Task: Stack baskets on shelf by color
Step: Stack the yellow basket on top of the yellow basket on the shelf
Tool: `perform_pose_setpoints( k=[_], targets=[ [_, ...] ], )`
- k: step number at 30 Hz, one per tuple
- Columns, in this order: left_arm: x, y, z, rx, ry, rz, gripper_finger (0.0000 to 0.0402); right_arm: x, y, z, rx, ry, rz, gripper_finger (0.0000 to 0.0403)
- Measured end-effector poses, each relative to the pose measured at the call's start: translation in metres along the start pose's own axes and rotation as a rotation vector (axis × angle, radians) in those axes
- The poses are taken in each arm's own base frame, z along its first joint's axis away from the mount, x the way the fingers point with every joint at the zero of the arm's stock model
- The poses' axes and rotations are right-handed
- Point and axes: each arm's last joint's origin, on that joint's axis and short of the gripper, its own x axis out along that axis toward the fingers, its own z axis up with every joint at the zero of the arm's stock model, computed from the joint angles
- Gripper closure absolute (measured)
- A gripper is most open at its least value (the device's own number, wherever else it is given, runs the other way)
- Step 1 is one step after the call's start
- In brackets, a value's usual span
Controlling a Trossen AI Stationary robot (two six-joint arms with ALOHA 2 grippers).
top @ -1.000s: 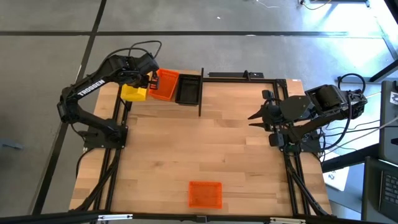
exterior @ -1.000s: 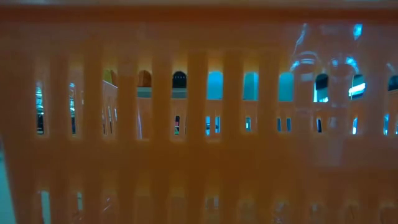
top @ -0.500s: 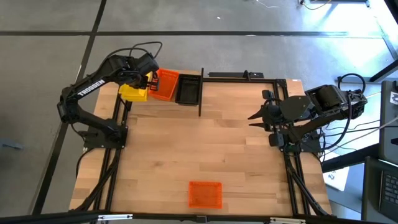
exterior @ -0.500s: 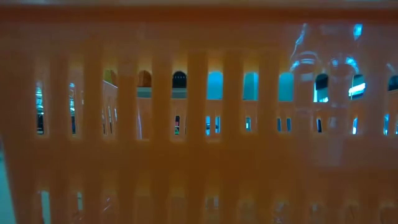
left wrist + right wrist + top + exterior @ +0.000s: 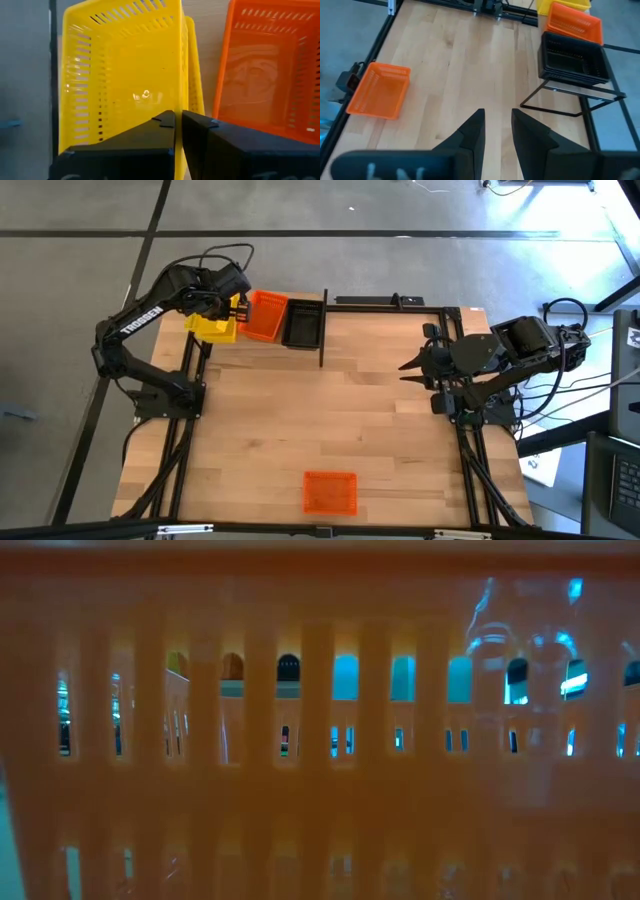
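Gripping the right-hand wall of the top yellow basket [image 5: 125, 75], the left gripper [image 5: 178, 122] is working at the upper left of the high view, its fingers pressed nearly together over that thin rim. In the left wrist view the basket is running lengthwise straight away from the jaws, with a second yellow rim [image 5: 194, 70] peeking out just beside it and the orange basket on the shelf [image 5: 265, 75] sitting next along. In the high view yellow, orange and the black basket [image 5: 302, 325] are lining up in a row across the shelf [image 5: 322, 330] at the table's far edge.

One lone orange basket [image 5: 329, 492] is lying at the bottom centre of the high view, well apart from the shelf, its long axis running left to right. The right gripper [image 5: 495, 125] is waiting at the right edge with its jaws apart and empty, looking the nearer arm for that basket.
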Motion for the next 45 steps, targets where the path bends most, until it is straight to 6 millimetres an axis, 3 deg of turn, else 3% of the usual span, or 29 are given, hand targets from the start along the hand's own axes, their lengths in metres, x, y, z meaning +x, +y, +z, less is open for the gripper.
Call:
perform_pose_setpoints(
  k=[8, 25, 29, 33, 45],
  targets=[
    [0.008, -0.008, 0.002, 0.014, 0.016, 0.029, 0.0396, 0.0, -0.001, 0.0, -0.001, -0.002, -0.03, 0.0311],
    [0.023, -0.018, 0.006, 0.097, 0.062, 0.064, 0.033, 0.0, -0.001, 0.0, -0.003, -0.001, -0.031, 0.0311],
    [0.023, -0.018, 0.005, 0.095, 0.099, 0.034, 0.0343, 0.0, -0.001, 0.0, -0.003, -0.001, -0.031, 0.0311],
    [0.022, -0.017, 0.005, 0.095, 0.1, 0.037, 0.039, 0.0, -0.001, 0.0, -0.003, -0.001, -0.031, 0.0311],
    [0.022, -0.017, 0.004, 0.103, 0.082, 0.06, 0.04, 0.0, -0.001, 0.0, -0.003, -0.001, -0.031, 0.0311]
  ],
)
